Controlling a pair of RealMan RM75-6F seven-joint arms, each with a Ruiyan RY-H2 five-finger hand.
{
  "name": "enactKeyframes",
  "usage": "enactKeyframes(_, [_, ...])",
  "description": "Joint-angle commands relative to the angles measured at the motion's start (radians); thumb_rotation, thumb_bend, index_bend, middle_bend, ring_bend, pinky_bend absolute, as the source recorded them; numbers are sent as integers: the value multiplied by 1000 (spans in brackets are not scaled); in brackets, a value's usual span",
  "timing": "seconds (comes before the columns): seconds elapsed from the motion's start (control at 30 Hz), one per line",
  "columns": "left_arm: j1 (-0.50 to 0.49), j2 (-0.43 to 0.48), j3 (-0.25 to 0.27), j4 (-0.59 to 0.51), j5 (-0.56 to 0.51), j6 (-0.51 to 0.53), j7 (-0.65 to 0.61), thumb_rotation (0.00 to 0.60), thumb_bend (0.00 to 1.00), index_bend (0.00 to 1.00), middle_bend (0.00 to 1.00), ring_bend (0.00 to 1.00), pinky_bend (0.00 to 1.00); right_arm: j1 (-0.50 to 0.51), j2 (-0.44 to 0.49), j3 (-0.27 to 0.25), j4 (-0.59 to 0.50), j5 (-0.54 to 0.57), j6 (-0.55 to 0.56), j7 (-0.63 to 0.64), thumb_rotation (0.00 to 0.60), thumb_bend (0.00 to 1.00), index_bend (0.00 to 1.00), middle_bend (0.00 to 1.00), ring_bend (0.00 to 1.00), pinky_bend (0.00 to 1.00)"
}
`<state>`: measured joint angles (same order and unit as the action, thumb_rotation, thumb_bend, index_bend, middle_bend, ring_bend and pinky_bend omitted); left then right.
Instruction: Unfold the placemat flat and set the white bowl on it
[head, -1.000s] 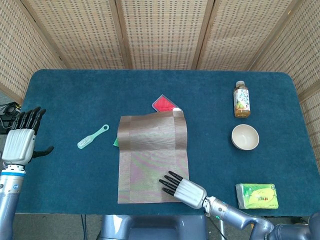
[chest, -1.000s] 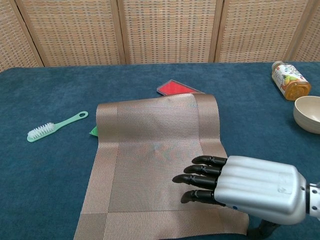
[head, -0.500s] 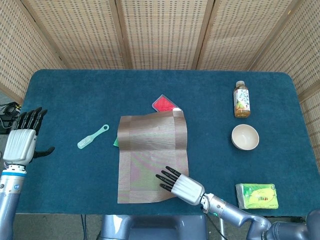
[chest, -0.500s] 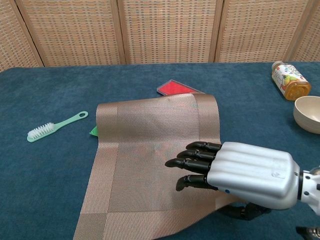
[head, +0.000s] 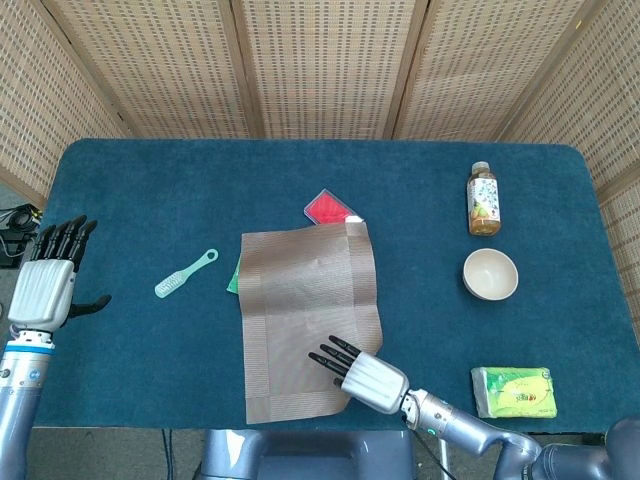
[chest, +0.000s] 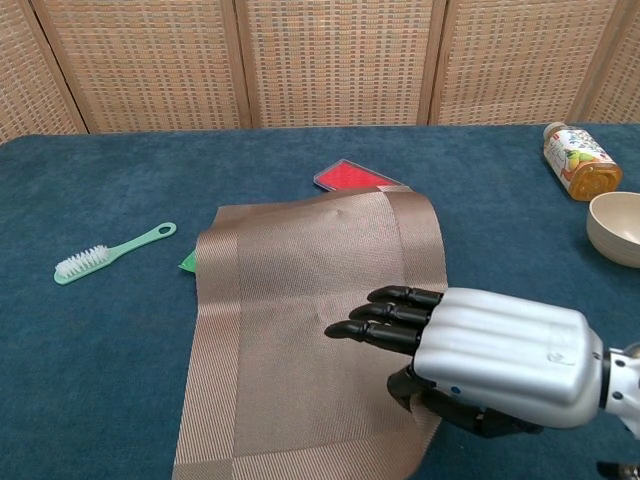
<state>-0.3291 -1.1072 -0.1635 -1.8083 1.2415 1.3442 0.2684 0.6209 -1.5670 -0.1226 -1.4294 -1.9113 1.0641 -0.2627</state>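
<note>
Head view: placemat (head: 308, 322) lies mid-table on the blue table (head: 140, 190), near edge at the table's front, slightly skewed; right hand (head: 360, 372) sits on its near right corner, fingers straight out over the mat. Whether it pinches the mat, cannot tell here. Left hand (head: 45, 280) is raised off the left table edge, fingers spread, holding nothing. White bowl (head: 490, 274) stands well right of the mat, bottle (head: 483, 199) behind it, green packet (head: 514, 392) in front. Brush (head: 185, 274) left of mat, red card (head: 330, 208) at its far edge. Chest view: left hand not shown; right hand (chest: 480, 355) has fingers on top and the thumb curled under the mat's (chest: 300, 330) lifted right edge, gripping it. Bowl (chest: 616, 228) cut off at right. Against a second ago, the mat has slid nearer and rotated, its corner raised.
</note>
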Motion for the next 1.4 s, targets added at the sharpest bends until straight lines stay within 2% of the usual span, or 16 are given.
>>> enactKeyframes(0.03, [1,1,1,-2,2,1,-3,600,0,0,0,0,0,-3,-12,-16,20,-26,28,8,600,746,725,0,0,0])
enactKeyframes(0.27, [6,3,5,-3,7,4,-5,600,0,0,0,0,0,-1,23,-65,63,-131,133,21,600,755,732,0,0,0])
enactKeyframes(0.4, [8,1,8,-7,15,9,-2,600,0,0,0,0,0,5,95,-99,113,-220,216,-8,600,755,734,14,0,0])
enactKeyframes(0.53, [7,-1,10,-9,17,6,4,600,0,0,0,0,0,27,169,-128,154,-275,237,-14,600,743,733,18,0,0])
enactKeyframes(0.63, [7,-3,11,-11,19,7,10,600,0,0,0,0,0,48,228,-134,203,-313,240,-64,600,724,731,19,0,0])
enactKeyframes(0.8, [6,-7,12,-12,19,5,15,600,0,0,0,0,0,76,292,-124,270,-361,238,-170,600,680,728,19,0,0])
enactKeyframes(1.4, [-2,-15,10,-4,3,-9,31,600,0,0,0,0,0,173,346,-56,368,-362,201,-235,600,599,718,0,0,0])
